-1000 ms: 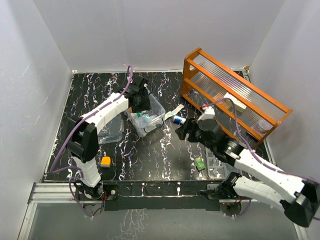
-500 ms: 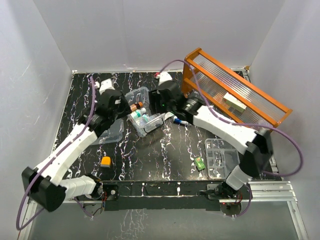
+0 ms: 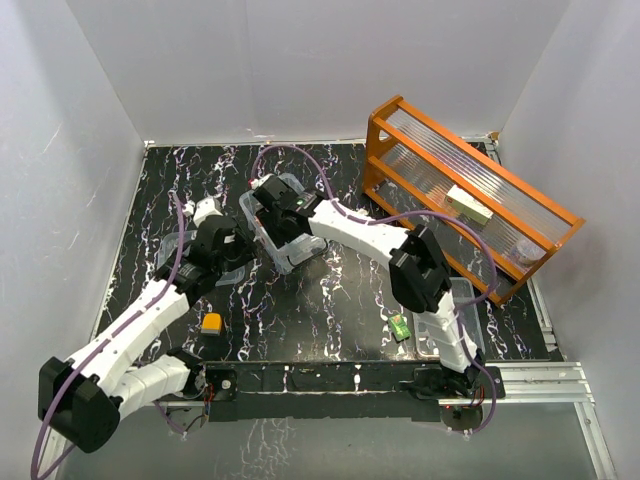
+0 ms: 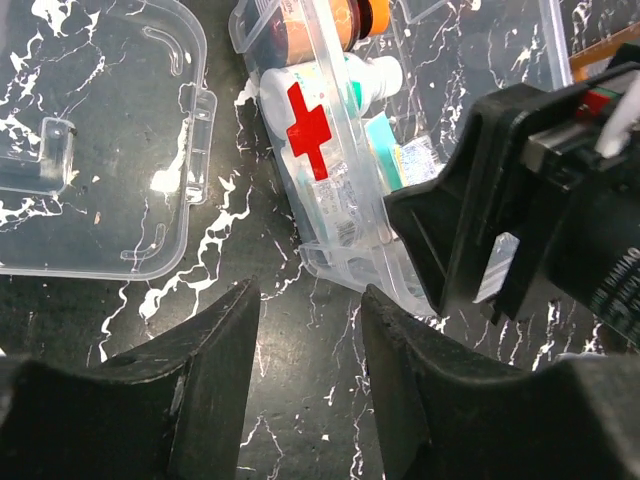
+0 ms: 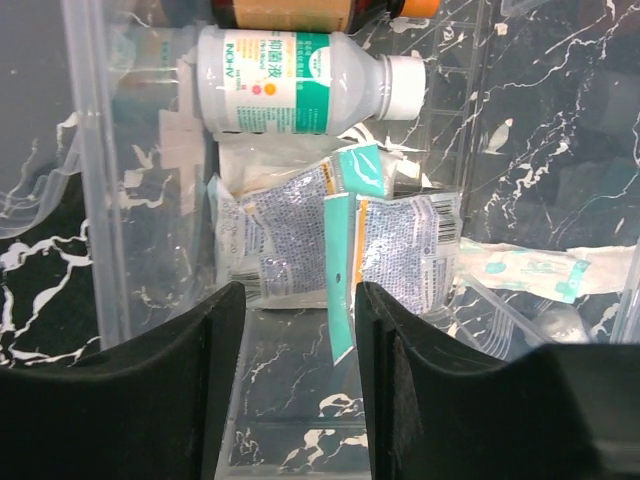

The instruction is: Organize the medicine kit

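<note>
- The medicine kit [image 3: 305, 247], a clear box, is seen lidless just toward 11 o'clock of the bench [image 3: 330, 300] centre; a red cross [image 4: 308, 118] is carried on its wall.
- The clear lid [image 4: 110, 120] is laid flat on the bench, just beside the box at its 9 o'clock.
- The clear compartment tray [image 3: 473, 315] is found well apart, at 4 o'clock of the box near the bench edge, and is partly hidden by the right arm.
- Inside the box a white bottle with a green label [image 5: 300, 80] is laid on its side, an amber bottle with an orange cap [image 4: 350, 15] is touching it at the box end, and printed sachets [image 5: 405, 245] are piled near the middle.
- The left end effector [image 4: 307, 330] is held open over bare bench between lid and box; nothing is gripped.
- The right end effector [image 5: 298, 300] is hung over the box interior with jaws apart above the sachets; nothing is seen clamped.
- The orange wooden rack [image 3: 460, 200] is stood at 2 o'clock of the box, by the back right corner.
- A small orange item [image 3: 211, 322] is seen at 7 o'clock of the box and a small green item [image 3: 401, 327] at 4 o'clock, both on the bench; their kind cannot be told.
</note>
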`<state>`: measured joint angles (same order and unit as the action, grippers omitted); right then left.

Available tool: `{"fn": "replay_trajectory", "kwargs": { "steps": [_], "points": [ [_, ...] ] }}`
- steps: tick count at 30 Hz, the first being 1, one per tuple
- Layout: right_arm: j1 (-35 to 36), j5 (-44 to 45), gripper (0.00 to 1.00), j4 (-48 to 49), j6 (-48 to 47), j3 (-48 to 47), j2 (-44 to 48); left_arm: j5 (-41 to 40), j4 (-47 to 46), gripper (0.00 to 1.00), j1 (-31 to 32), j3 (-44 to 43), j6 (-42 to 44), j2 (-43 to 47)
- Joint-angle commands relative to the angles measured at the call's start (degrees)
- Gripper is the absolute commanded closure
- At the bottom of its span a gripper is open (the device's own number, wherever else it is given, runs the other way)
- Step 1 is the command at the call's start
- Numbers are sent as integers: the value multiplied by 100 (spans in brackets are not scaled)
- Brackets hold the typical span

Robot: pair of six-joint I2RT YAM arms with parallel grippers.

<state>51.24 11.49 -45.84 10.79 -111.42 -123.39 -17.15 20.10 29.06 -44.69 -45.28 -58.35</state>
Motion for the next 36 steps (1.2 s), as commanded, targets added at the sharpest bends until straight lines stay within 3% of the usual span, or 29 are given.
{"fn": "replay_trajectory", "kwargs": {
  "steps": [1,8,16,20,24,30,36],
  "points": [
    [-39,214,55,-536,-134,-705,-216,-6,-361,58,-41,221,-178,322],
    [-168,126,59,-864,-140,-1134,-694,-209,-405,61,-90,461,-307,564],
    [-291,-254,71,-830,-226,-1247,-899,-261,-403,62,-113,551,-385,666],
    [-371,-382,88,-767,-177,-1288,-896,-263,-323,63,-124,485,-368,643],
    [-386,-1157,100,-518,-52,-1277,-700,-218,-376,63,-129,487,-321,643],
    [-401,-2370,100,-294,407,-1142,-431,-30,-585,63,-137,561,-365,463],
    [-460,-3039,100,381,1180,-385,-77,-9,-731,64,-159,589,-394,254]
  ]
}}
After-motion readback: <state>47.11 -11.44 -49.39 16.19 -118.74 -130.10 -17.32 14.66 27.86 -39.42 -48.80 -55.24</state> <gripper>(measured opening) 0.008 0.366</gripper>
